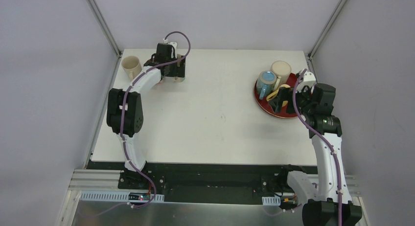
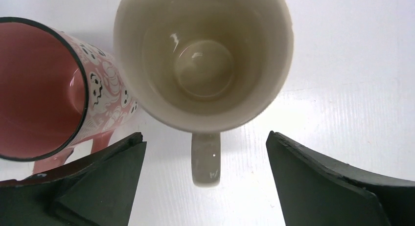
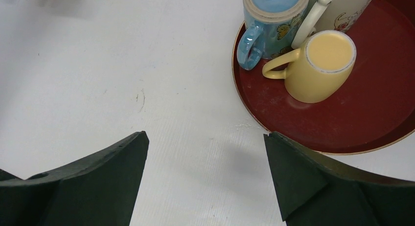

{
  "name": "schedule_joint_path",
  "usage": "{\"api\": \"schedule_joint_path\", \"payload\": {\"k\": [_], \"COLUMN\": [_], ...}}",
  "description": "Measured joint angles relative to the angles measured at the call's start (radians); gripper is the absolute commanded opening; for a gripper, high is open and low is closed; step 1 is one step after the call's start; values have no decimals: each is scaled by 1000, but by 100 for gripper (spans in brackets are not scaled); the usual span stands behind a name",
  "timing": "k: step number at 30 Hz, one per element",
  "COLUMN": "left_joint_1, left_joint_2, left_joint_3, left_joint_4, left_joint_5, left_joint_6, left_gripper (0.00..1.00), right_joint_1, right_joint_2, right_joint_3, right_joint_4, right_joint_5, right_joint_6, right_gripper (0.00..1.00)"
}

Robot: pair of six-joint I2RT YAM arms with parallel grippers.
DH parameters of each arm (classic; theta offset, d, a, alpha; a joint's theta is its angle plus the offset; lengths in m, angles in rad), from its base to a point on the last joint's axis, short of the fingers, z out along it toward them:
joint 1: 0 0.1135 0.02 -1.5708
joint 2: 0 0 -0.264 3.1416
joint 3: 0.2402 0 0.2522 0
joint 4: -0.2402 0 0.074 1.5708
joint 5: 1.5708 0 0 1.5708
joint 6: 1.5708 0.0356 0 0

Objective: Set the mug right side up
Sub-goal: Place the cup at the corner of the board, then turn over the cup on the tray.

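Observation:
My left gripper (image 2: pixel 205 138) (image 1: pixel 172 73) is open, jaws wide apart, above an upright cream mug (image 2: pixel 203 59) at the table's far left. The mug's handle (image 2: pixel 205 157) points between my fingers without touching them. An upright pink patterned mug (image 2: pixel 44 89) stands right beside it. My right gripper (image 3: pixel 205 138) (image 1: pixel 282 102) is open and empty over bare table at the left edge of a red tray (image 3: pixel 372 118) (image 1: pixel 259 100). On the tray, upside down, stand a yellow mug (image 3: pixel 323 64) (image 1: pixel 273 95), a blue mug (image 3: pixel 271 20) (image 1: pixel 266 82) and a white mug (image 3: pixel 342 6) (image 1: pixel 281 69).
Another cream mug (image 1: pixel 131 66) stands upright at the table's far left corner, left of my left arm. Grey walls and metal frame posts enclose the white table (image 1: pixel 205 118) on three sides.

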Motion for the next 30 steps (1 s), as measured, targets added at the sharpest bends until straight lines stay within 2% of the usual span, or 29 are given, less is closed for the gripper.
{"api": "schedule_joint_path", "payload": {"k": [13, 21, 25, 30], "left_joint_1": [-16, -110, -139, -138], "left_joint_2": [-194, -378, -484, -582], "left_joint_3": [-63, -137, -192, -257], "left_joint_4": [-18, -47, -78, -141], "left_joint_5": [69, 87, 148, 238], "left_joint_6": [8, 80, 134, 200], "left_gripper": [99, 99, 99, 99], "right_joint_1": [0, 0, 0, 0], "right_joint_2": [68, 209, 296, 375], "right_joint_3": [6, 86, 123, 136], "right_joint_4": [-2, -17, -20, -24], "right_joint_5": [20, 186, 296, 325], "right_joint_6": [26, 37, 36, 52], "right_gripper": [98, 98, 98, 98]}}
